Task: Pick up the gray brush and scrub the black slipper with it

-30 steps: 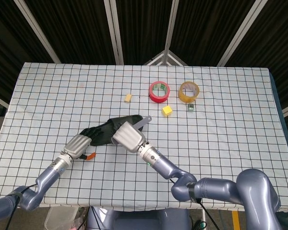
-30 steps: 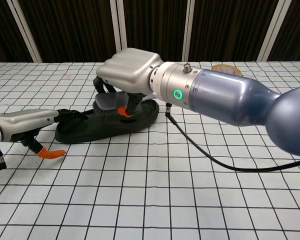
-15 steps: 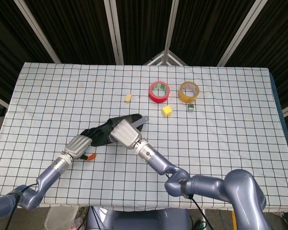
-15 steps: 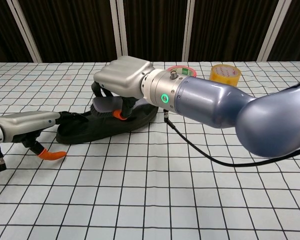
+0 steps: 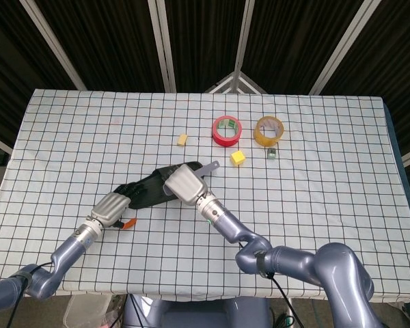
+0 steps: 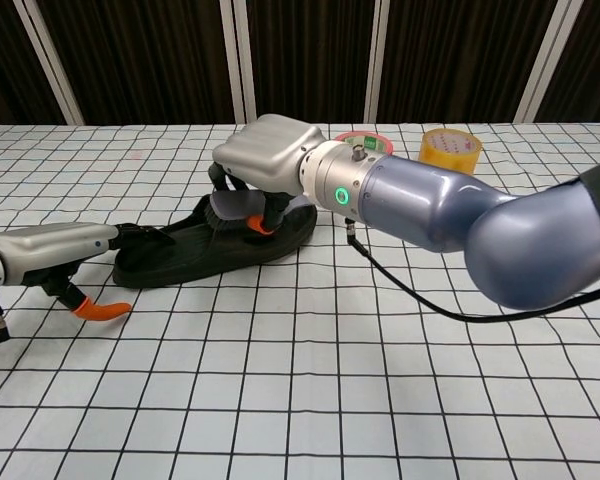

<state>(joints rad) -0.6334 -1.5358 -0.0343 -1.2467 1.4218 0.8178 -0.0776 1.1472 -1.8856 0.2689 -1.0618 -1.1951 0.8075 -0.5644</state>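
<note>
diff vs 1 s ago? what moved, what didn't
The right hand, holding the gray brush, swept along the black slipper: toward the left hand first, then back toward the tape rolls. Left hand, slipper and the rest stayed put.

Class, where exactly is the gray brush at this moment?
The gray brush is in the right hand, pressed on the black slipper left of table centre; in the head view its handle points toward the yellow cube.
</note>
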